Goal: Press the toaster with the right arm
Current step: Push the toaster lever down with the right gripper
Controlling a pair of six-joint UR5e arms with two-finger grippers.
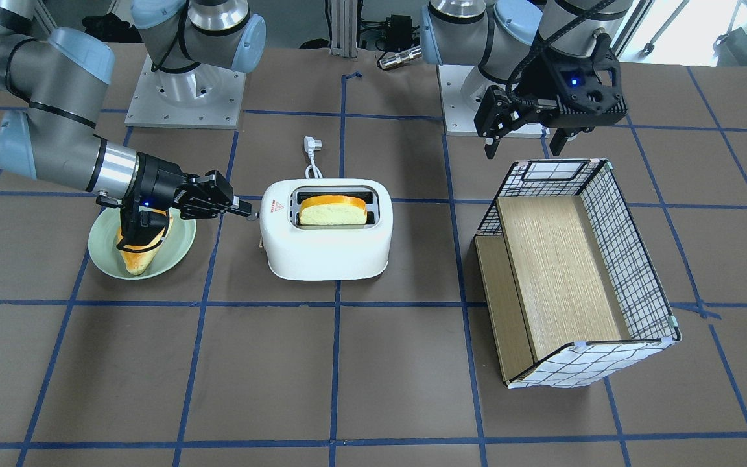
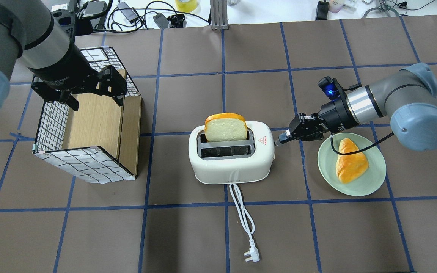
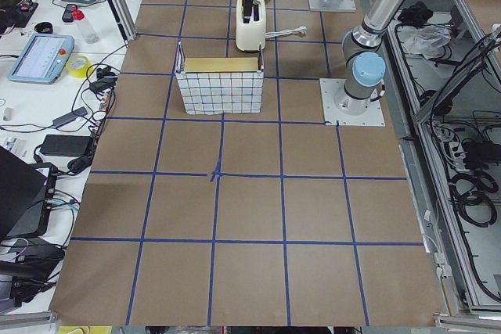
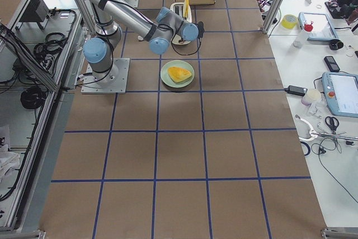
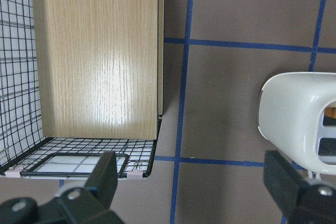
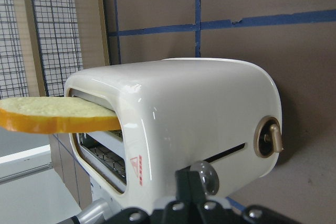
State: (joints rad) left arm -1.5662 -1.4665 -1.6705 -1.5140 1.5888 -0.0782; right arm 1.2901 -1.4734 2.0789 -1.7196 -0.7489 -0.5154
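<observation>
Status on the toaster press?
Right gripper shut, tip at toaster end. Bread slice up, press not done. Left gripper open above grid box, out of the way.

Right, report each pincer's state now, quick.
Left pincer: open, holding nothing.
Right pincer: closed, holding nothing, its tip at the end of the toaster.

Overhead view: grid-patterned wire box (image 2: 85, 167) at 9 o'clock on the brown, blue-taped table (image 2: 188, 235), with wooden panels (image 2: 97, 121) inside. Green plate (image 2: 374, 178) at 3 o'clock bears one bread wedge (image 2: 349, 165).
</observation>
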